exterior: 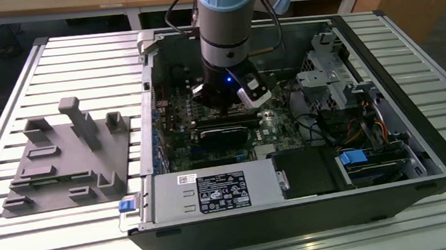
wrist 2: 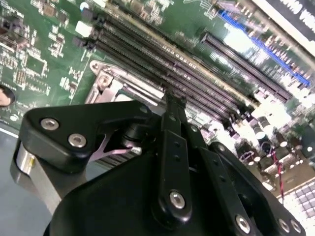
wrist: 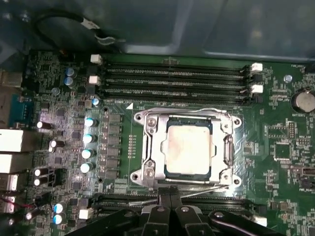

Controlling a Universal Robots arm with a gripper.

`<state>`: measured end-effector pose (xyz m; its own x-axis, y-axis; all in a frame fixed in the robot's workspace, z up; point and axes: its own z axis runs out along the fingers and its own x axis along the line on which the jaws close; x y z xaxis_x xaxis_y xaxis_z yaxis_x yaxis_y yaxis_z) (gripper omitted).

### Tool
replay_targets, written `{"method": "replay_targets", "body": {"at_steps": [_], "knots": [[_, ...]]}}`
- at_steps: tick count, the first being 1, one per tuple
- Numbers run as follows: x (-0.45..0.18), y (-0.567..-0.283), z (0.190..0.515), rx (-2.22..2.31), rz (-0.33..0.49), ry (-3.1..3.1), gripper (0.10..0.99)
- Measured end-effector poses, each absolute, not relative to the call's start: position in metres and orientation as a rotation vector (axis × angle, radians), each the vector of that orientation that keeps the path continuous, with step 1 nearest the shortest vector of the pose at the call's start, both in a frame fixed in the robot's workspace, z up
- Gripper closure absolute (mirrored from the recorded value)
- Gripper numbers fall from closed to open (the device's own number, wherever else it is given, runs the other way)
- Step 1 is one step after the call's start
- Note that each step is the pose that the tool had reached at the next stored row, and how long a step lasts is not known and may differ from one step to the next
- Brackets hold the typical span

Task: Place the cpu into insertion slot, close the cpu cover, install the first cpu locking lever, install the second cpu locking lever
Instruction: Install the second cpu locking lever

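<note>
chip (wrist: 188, 149): seated in its socket under the closed metal frame (wrist: 149, 147), just beyond the tool tips.
tool (wrist: 170, 192): fingers pressed together, holding nothing.

Was pale blue-grey cylindrical arm (exterior: 229, 17), black cable running alongside. Carried small blue light on dark wrist section below arm. Showed matte black gripper (wrist 2: 170, 101): angular linkage plates, silver round-head screws, metal cylinder beside plates in second wrist view.
</note>
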<state>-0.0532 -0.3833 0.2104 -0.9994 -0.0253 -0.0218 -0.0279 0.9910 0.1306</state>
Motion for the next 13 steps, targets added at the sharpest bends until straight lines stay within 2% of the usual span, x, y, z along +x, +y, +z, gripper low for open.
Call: {"method": "replay_targets", "body": {"at_steps": [13], "knots": [[-0.07, -0.391, 0.208, -0.04, 0.288, 3.107, 0.98]]}}
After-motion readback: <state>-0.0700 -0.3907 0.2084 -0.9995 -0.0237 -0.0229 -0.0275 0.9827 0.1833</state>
